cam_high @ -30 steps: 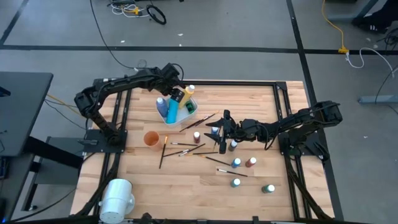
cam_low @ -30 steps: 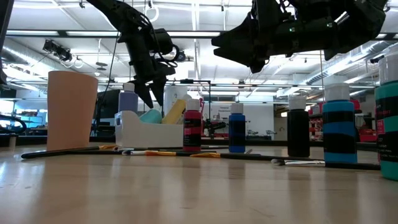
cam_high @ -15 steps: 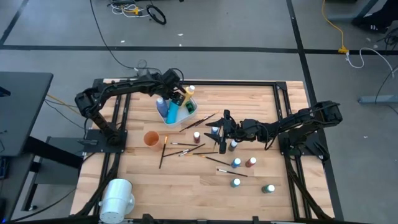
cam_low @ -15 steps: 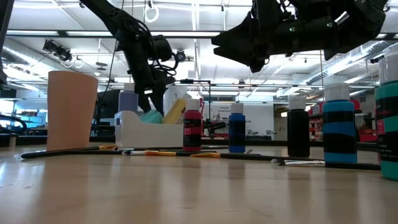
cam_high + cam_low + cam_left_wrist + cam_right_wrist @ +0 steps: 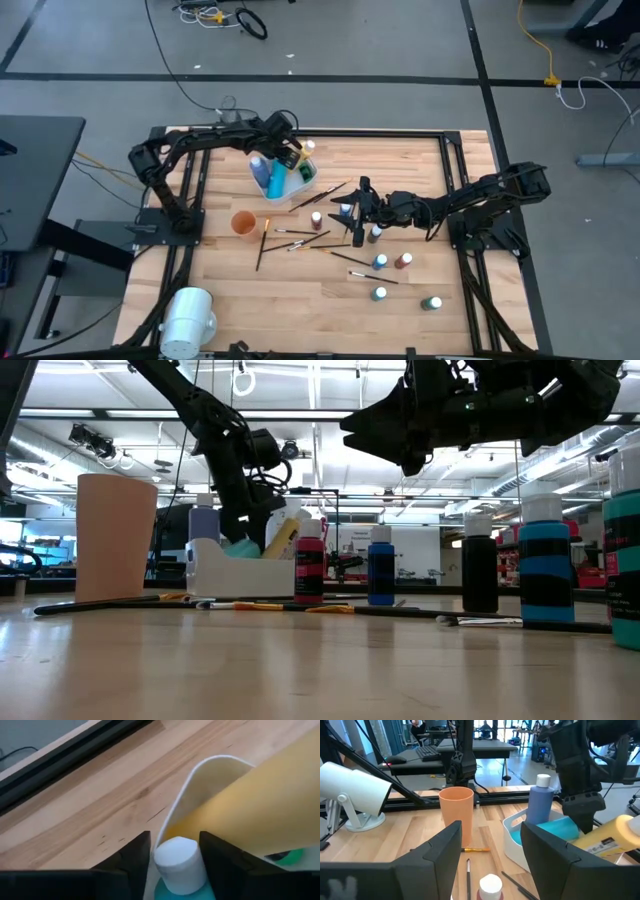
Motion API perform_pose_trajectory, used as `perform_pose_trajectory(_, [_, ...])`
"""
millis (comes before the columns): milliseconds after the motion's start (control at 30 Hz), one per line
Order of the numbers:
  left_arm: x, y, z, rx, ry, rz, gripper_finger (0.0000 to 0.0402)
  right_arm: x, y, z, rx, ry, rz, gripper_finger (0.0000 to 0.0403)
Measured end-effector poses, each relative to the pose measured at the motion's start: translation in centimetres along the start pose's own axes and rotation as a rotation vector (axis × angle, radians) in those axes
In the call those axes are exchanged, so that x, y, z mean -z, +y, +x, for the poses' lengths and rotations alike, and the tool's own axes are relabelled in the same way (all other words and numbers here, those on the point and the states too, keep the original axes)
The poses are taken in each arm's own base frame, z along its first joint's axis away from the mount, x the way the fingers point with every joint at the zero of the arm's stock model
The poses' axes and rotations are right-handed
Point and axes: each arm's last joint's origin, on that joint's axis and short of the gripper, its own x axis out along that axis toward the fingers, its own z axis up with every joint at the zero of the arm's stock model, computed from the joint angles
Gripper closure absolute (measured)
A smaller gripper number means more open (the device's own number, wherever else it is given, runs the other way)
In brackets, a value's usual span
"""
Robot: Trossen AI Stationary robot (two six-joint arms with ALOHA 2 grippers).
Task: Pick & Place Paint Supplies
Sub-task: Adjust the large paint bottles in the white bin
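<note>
While the left claw (image 5: 172,851) straddles a teal bottle's white cap (image 5: 176,857) inside the white tub (image 5: 297,180), contact unclear, the right claw (image 5: 491,851) hangs open beyond the tub, hiding bottles beneath it.

White tub (image 5: 303,180) near table's far edge; orange cup (image 5: 243,223); white cylinder (image 5: 189,316).

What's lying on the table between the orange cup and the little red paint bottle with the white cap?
Thin dark-handled paint brushes lie on the wood between the orange cup and the red bottle. The high view shows it best.
</note>
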Motion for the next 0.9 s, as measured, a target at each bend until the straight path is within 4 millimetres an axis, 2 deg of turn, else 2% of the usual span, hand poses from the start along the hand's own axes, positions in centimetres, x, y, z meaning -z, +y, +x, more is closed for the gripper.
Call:
perform_pose_trajectory(100, [-0.1,0.0,-0.2,0.017,-0.004,-0.022,0.0266,0.0,0.0,0.0,0.0,0.001,-0.001,0.0198])
perform_pose_trajectory(367, [-0.7,-0.6,-0.9,0.049,0.0,0.012,0.027,0.1,0.0,0.0,-0.001,0.007,-0.003,0.0198])
perform_pose_trajectory(567, [-1.6,-1.4,-4.3,0.077,-0.079,0.053,0.0271,0.1,0.0,0.0,0.0,0.008,-0.005,0.0198])
perform_pose_trajectory(733, [-0.4,-2.8,-7.5,0.088,-0.113,0.099,0.0273,0.1,0.0,0.0,0.0,0.012,-0.007,0.0198])
perform_pose_trajectory(900, [2.5,-5.0,-9.3,-0.068,-0.119,0.167,0.0273,0.2,0.0,0.0,0.0,0.019,0.001,0.0198])
